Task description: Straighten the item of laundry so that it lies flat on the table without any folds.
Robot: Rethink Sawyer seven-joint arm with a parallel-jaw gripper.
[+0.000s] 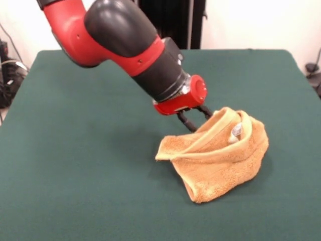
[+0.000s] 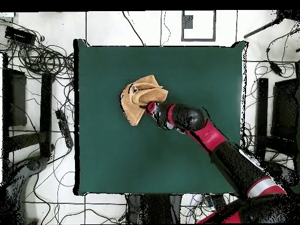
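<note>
Crumpled towel [image 1: 215, 158] mid-table [image 1: 75, 165], well clear of every edge, hand [image 1: 213, 123] pinching its folded rim

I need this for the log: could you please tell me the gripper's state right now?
Gripper: shut on the towel, pinching a raised fold above the table.

green table [image 1: 75, 165], crumpled orange towel [image 1: 220, 170]
</note>
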